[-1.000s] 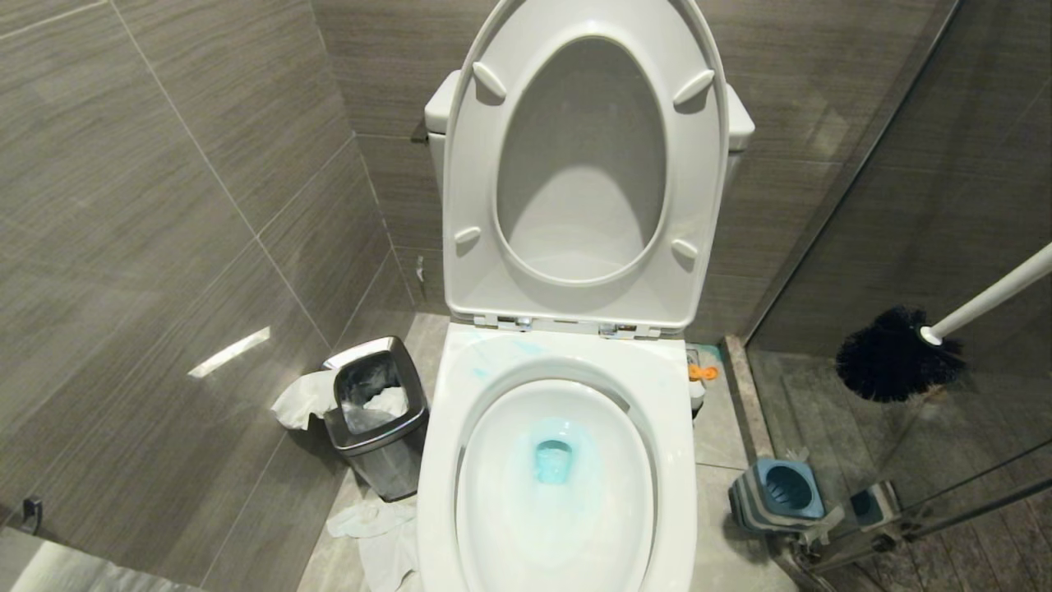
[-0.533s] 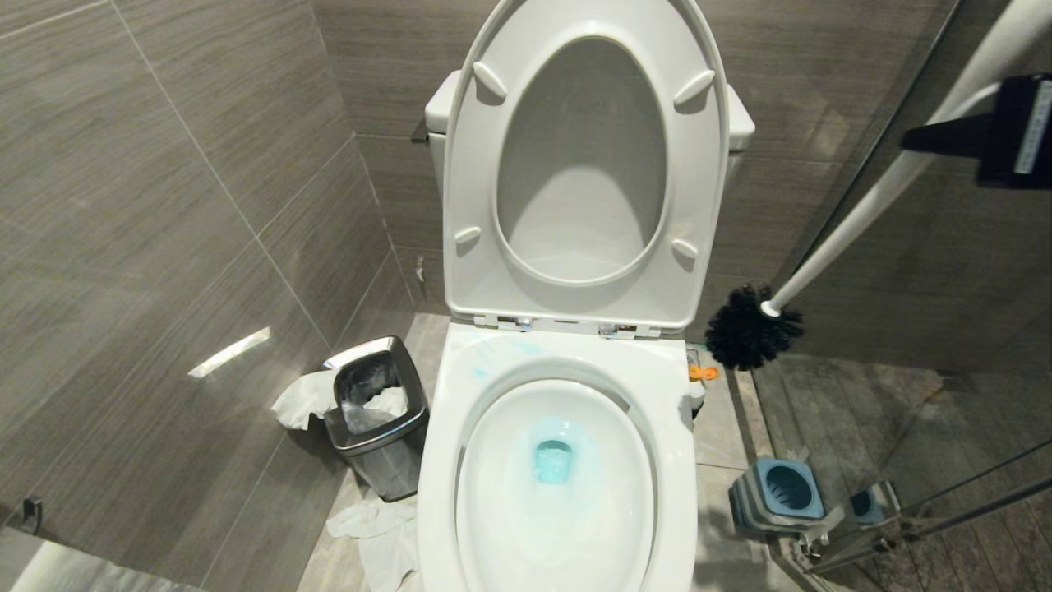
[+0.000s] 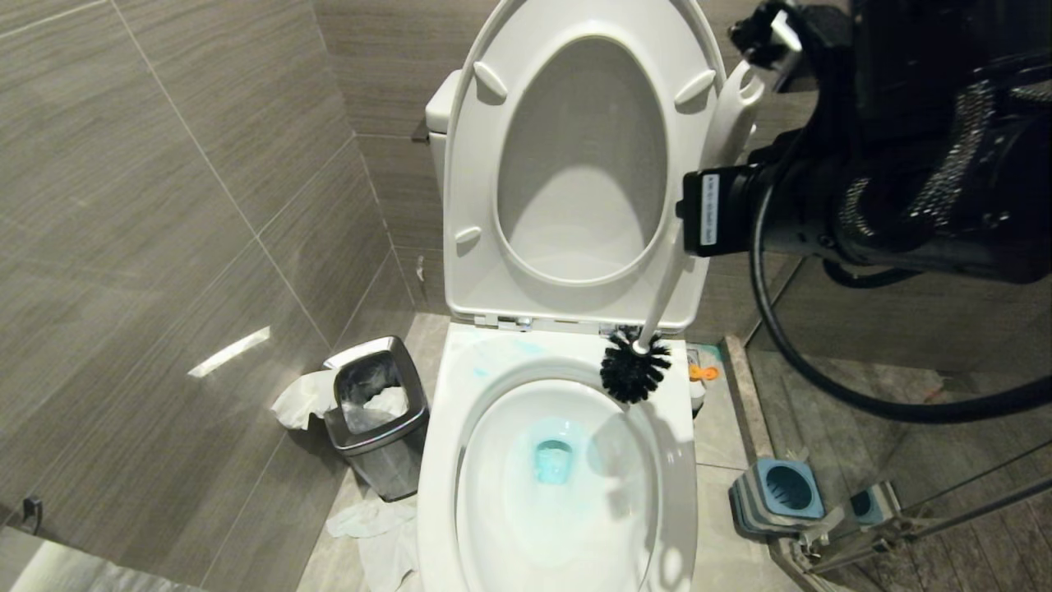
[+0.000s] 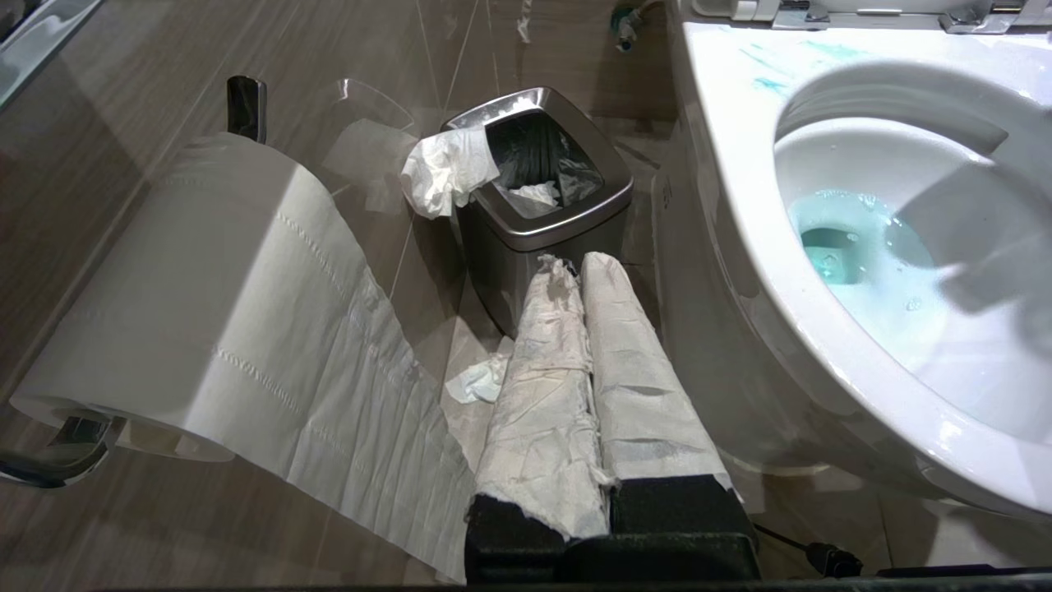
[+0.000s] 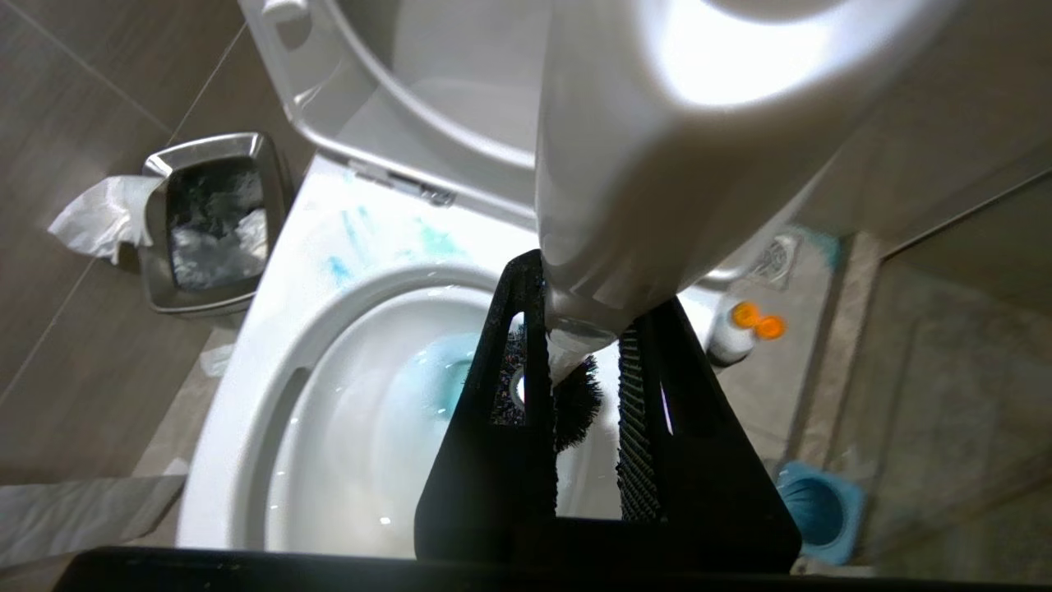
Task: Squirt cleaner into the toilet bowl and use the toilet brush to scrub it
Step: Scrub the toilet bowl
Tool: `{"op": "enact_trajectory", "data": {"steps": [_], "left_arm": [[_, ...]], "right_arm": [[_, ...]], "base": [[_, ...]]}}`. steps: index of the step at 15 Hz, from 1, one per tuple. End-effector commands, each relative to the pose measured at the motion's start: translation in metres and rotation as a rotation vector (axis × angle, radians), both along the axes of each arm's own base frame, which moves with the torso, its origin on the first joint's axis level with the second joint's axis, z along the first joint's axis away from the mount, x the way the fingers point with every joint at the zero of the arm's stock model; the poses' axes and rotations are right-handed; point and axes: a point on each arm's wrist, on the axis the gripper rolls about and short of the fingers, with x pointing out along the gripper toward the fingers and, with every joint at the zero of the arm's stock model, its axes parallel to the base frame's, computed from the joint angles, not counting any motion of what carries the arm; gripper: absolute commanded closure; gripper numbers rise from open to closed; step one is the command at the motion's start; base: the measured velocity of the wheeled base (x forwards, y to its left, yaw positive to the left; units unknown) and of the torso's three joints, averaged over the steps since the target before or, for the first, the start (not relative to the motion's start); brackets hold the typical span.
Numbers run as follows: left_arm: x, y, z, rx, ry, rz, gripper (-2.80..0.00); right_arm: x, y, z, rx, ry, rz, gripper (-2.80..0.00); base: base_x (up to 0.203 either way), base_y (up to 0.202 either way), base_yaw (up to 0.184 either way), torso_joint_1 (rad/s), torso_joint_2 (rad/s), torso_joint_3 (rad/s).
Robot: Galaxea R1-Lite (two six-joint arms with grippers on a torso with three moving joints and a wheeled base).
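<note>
Right gripper [image 5: 583,362] clamped on toilet brush [image 3: 634,372] | I see bristles over toilet bowl [image 3: 493,444] rim (blue water) | left gripper [image 4: 575,267] closed, idle near bin [image 4: 538,189]

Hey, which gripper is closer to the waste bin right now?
Left. The left gripper sits just before the waste bin; the right gripper holds the toilet brush across the toilet bowl.

The toilet bowl [image 3: 567,485] is cut off at the near edge of the head view, so its front rim is unseen. The right gripper [image 3: 694,215] hides the middle of the toilet brush [image 3: 634,374] handle there, and the arm covers the wall at far right. In the right wrist view the handle fills the foreground as a white blur (its bristle head mostly behind the fingers [image 5: 493,427]). The small orange-capped bottle [image 5: 744,329] beside the toilet is too blurred to read.
</note>
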Motion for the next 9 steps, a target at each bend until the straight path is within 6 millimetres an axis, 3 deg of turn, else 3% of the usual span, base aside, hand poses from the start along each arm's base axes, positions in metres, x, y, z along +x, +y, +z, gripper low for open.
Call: {"op": "enact_trajectory", "data": {"steps": [1,9], "left_arm": [[0.0,0.0,0.0,0.002,-0.001,0.0,0.0],[0.0,0.0,0.0,0.002,-0.002,-0.001,0.0]], "right_arm": [[0.018,0.026,-0.033,-0.018,0.086,-0.007,0.0],[0.066,0.066,-0.124,-0.009,0.308,-0.044,0.0]], "base": [[0.0,0.0,0.0,0.0,0.0,0.0],[0.0,0.0,0.0,0.0,0.0,0.0]]}}
